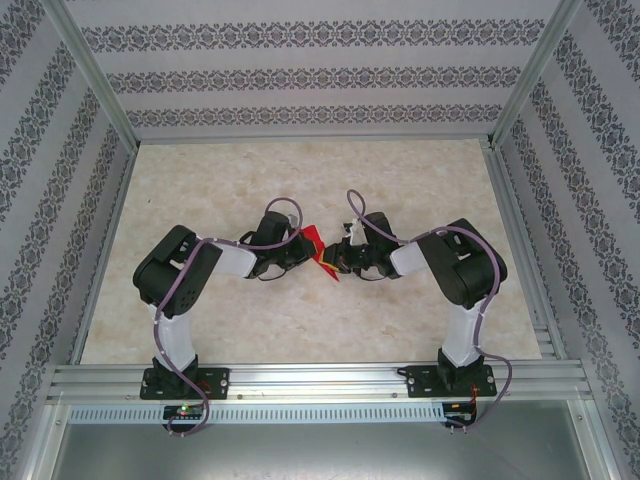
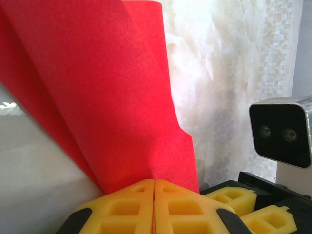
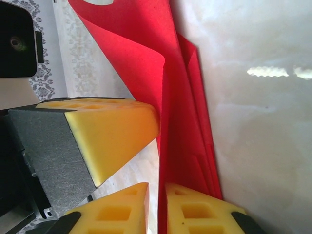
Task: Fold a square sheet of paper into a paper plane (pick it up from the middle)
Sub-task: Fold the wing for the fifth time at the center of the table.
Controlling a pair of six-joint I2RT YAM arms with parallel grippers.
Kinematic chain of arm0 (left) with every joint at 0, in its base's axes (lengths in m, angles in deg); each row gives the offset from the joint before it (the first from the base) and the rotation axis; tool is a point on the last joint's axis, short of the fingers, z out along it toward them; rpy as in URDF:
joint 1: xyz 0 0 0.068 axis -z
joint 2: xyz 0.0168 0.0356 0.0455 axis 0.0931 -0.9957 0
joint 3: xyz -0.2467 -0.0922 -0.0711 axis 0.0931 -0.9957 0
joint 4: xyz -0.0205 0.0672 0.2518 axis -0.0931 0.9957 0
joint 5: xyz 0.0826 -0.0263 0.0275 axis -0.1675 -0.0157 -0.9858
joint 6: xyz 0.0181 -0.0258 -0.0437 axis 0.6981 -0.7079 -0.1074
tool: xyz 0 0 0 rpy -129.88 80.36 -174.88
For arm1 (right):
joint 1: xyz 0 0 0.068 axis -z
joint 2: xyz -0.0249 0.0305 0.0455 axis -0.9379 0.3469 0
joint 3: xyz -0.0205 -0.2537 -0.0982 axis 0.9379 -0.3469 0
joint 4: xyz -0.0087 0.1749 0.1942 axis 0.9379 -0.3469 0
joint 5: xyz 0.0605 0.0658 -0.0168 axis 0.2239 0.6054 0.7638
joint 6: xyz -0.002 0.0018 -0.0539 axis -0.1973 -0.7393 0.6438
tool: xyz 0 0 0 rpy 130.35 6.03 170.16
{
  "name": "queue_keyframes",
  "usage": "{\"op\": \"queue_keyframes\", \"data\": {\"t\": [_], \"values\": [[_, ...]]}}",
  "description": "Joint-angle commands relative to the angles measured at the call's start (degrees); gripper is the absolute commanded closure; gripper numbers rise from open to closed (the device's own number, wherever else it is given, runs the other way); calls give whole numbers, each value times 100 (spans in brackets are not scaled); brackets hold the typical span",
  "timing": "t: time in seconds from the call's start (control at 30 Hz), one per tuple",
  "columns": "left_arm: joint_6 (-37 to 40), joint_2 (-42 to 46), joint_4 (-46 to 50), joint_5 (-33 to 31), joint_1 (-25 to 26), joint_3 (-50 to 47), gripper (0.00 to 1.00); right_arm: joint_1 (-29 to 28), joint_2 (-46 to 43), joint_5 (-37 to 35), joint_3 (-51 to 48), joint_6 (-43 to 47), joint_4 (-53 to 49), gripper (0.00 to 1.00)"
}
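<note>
The red sheet of paper [image 1: 313, 242] is held off the table between the two arms, folded into overlapping layers [image 3: 187, 122]. Whether it has the dart shape of a paper plane I cannot tell. My left gripper [image 2: 154, 181] is shut on its lower edge, and the sheet [image 2: 112, 97] rises from the pressed yellow pads. My right gripper [image 3: 157, 187] faces it from the other side, its jaws a narrow gap apart. The paper's edge runs through that gap against the right pad. One left finger [image 3: 112, 131] reaches in from the left of the right wrist view.
The marbled tabletop [image 1: 300, 190] lies below, with aluminium rails [image 1: 320, 380] along the near edge and patterned walls around. The grippers [image 1: 320, 255] sit nearly tip to tip at mid-table. The right wrist camera [image 2: 280, 131] is close by in the left wrist view.
</note>
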Motion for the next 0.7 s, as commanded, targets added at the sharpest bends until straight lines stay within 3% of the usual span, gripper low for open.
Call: {"op": "queue_keyframes", "data": {"t": [0.0,0.37,0.67], "values": [[64,-100,464,-303,51,140,91,88,-169,-236,69,392,-644,81],[120,-171,739,-247,51,275,91,-50,-621,-623,293,2295,-2092,74],[125,-190,823,-213,51,313,91,-364,-581,-1139,585,3009,-2232,73]]}}
